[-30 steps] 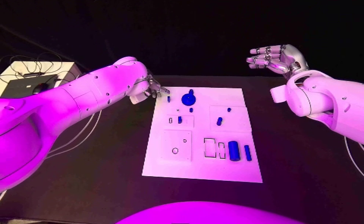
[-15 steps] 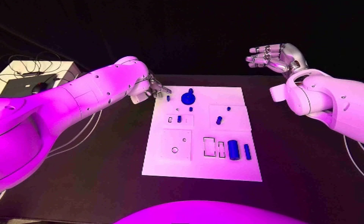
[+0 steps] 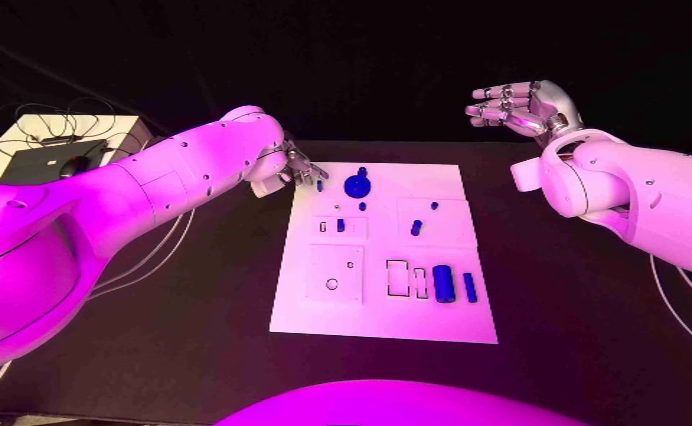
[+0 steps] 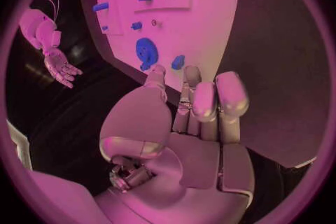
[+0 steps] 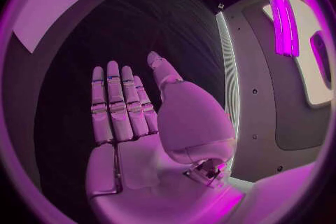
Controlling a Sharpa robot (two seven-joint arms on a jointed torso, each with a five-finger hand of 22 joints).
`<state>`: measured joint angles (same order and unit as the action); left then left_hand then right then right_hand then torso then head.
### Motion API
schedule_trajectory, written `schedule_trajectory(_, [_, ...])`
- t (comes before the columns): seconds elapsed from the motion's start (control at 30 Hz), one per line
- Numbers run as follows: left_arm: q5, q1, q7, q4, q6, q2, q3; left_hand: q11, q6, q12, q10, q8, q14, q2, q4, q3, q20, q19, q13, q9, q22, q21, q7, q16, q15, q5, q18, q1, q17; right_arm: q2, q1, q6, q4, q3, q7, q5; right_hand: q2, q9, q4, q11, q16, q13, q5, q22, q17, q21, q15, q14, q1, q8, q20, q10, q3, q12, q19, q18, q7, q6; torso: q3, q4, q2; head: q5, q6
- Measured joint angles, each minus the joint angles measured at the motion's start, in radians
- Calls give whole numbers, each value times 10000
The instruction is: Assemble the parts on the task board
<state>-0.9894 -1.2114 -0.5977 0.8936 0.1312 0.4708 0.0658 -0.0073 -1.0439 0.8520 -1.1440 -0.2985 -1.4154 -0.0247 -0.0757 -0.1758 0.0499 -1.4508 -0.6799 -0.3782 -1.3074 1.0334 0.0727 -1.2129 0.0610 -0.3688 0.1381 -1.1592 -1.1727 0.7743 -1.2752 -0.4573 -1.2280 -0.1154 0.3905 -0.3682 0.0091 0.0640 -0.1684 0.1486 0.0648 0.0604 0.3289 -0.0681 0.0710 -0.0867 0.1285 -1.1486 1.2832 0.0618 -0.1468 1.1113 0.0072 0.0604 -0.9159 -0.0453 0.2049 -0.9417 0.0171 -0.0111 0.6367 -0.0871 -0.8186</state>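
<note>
- The black worktop (image 3: 173, 326) carries the flat white rectangular task board (image 3: 372, 316) at its middle; the far edge fades into the dark background.
- The left hand (image 3: 296, 168) sits at the board's far left corner, partly hidden behind its own arm in the head view. In the left wrist view (image 4: 199, 123) its fingers are partly curled, two bent in towards the palm, with nothing between them, tips over the board's edge just short of a small blue piece (image 4: 178, 61).
- The right hand (image 3: 522, 108) hangs in the air, well apart from the board on its right, fingers spread and palm bare.
- The round blue disc-shaped part (image 3: 358, 186) lies near the board's far edge, close to the left hand.
- A blue upright block (image 3: 444, 284) and a slim blue bar (image 3: 470, 288) lie side by side near the board's right front.
- Smaller blue pieces mid-board are too small to make out in shape.
</note>
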Motion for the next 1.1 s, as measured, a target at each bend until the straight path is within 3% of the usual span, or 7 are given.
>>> schedule_trajectory(0.7, [46,0,44,-189,102,-147,-4,-19,0,-1,-20,28,-34,0,245,356,0,0,-36,-135,1,-3,1,-34,34,0,-1,0,-39,-28,0,0,1,0,-1,1,0,0,-43,0,0,0,0,0,0,0,0,0,0,0,0,0,43,0,0,0,0,0,-11,10,14,27,-15])
schedule_trajectory(1.1, [98,1,63,-299,102,-196,-10,-34,0,-1,-35,50,-33,-198,469,720,0,1,-55,-148,1,-3,1,-32,33,0,0,-237,-47,-26,0,0,-13,0,-2,1,0,0,-43,0,0,0,0,0,0,0,0,0,0,0,0,0,43,0,0,0,0,0,-6,6,8,67,-66])
